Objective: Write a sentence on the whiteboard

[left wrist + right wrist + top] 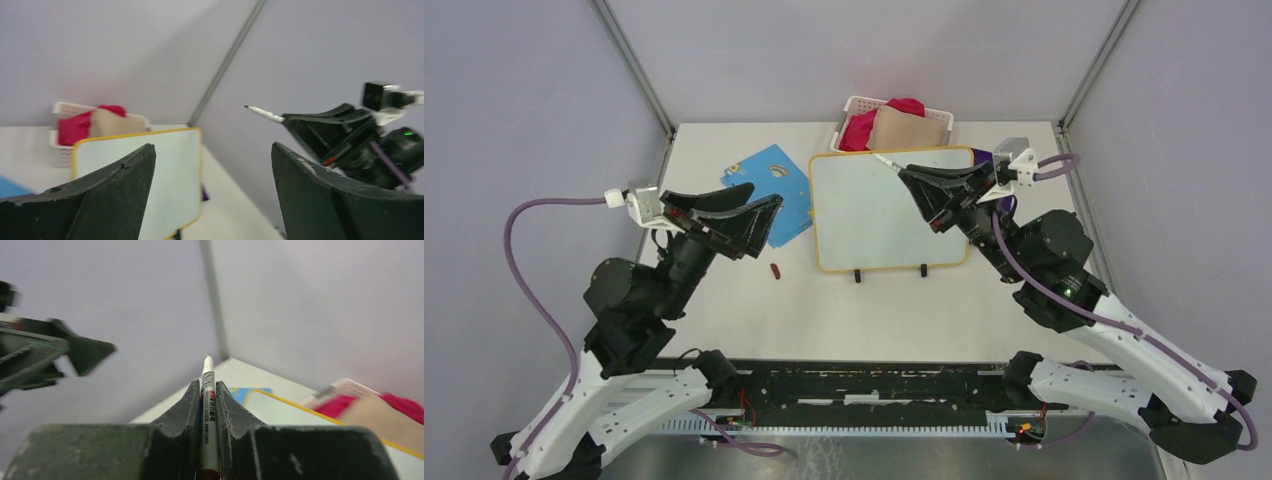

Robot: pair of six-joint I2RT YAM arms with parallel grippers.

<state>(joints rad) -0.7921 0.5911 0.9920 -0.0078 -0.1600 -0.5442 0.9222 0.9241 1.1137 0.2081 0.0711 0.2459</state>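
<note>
The right jaws clamp the marker (208, 410), its bare tip poking out above the whiteboard's (889, 210) far edge, not touching it. The left jaws stand wide, holding nothing, off the whiteboard's left side over the blue card (796, 190). Whiteboard: white face, yellow frame, black feet at its near edge, on the counter (724, 300).

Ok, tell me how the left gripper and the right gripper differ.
The left gripper stands wide open; the right gripper is shut. The left gripper holds nothing; the right gripper clamps a marker, tip pointing forward. From above, the left gripper shows over the blue card, the right gripper over the whiteboard. Both are black.
</note>
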